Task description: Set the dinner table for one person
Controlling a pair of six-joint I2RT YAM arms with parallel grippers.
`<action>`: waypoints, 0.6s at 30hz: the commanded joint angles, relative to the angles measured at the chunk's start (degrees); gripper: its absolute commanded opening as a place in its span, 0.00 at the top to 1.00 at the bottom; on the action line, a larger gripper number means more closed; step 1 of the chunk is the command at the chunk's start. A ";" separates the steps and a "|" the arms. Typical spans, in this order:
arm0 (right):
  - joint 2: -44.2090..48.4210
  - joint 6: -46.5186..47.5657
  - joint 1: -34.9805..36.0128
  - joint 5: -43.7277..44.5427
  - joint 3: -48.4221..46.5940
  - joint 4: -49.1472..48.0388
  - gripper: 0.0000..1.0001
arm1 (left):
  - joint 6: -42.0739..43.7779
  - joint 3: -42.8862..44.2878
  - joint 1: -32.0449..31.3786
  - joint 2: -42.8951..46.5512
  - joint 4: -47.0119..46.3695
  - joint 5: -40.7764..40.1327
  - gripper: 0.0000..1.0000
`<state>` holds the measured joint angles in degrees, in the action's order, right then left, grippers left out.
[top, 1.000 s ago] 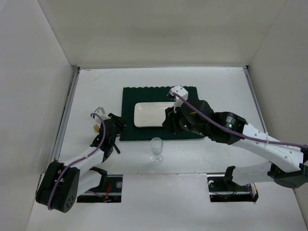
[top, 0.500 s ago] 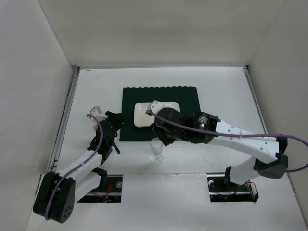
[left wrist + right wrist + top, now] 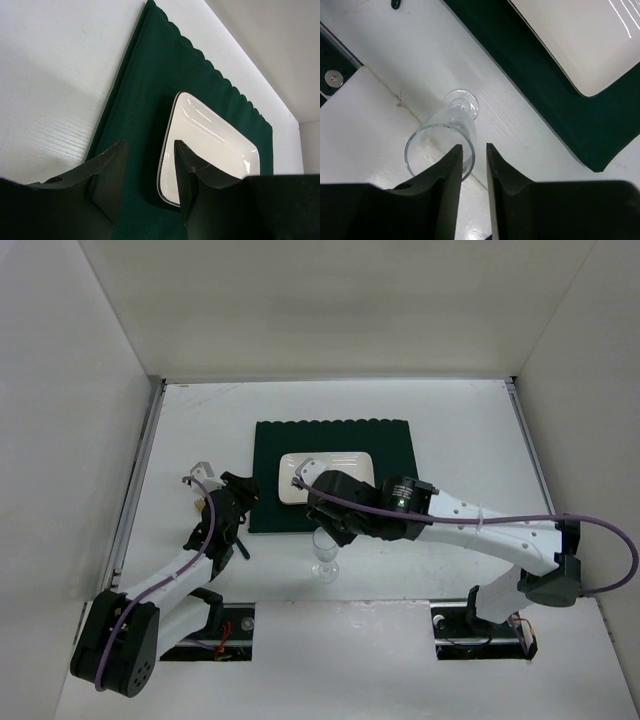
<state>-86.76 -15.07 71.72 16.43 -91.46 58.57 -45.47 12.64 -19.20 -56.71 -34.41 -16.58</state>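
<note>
Above the wine glass [image 3: 451, 125], swung over from the plate [image 3: 580, 45] with right gripper [image 3: 474, 148] slightly parted, empty; looks ready to grasp.

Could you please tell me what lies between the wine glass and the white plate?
The right wrist view shows bare dinner table, then a band of dark green placemat, between the wine glass and the white plate.

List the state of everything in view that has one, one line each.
dark green placemat, spread flat on the dinner table
white rectangular plate, empty, lying on the placemat
wine glass, upright, empty, standing off the placemat
left gripper, open, empty
right gripper, jaws slightly apart over the wine glass rim, no grip evident
</note>
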 commanded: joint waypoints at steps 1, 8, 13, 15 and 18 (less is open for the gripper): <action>-0.77 0.48 0.56 -0.69 -2.49 -0.64 0.74 | 0.03 -0.25 0.35 1.16 -1.62 0.23 0.60; -0.08 0.39 0.57 0.71 -3.46 -1.09 0.89 | -0.06 -0.34 0.26 1.25 -1.80 0.15 0.60; 4.14 -0.31 -2.50 2.46 -4.78 -2.22 0.90 | -0.23 -0.43 0.88 1.33 -1.53 0.58 0.60; 5.81 -0.66 -3.30 4.66 -4.78 -3.45 0.91 | -0.23 -0.43 0.44 1.34 -1.88 0.06 0.60; 9.58 -0.66 -6.54 5.99 -2.07 -9.15 0.91 | -0.49 -0.34 0.79 0.46 -1.71 0.67 0.60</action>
<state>-83.11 -15.18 67.88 18.24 -92.07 57.58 -45.52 12.64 -18.72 -56.64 -34.41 -16.29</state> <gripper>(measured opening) 0.104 0.397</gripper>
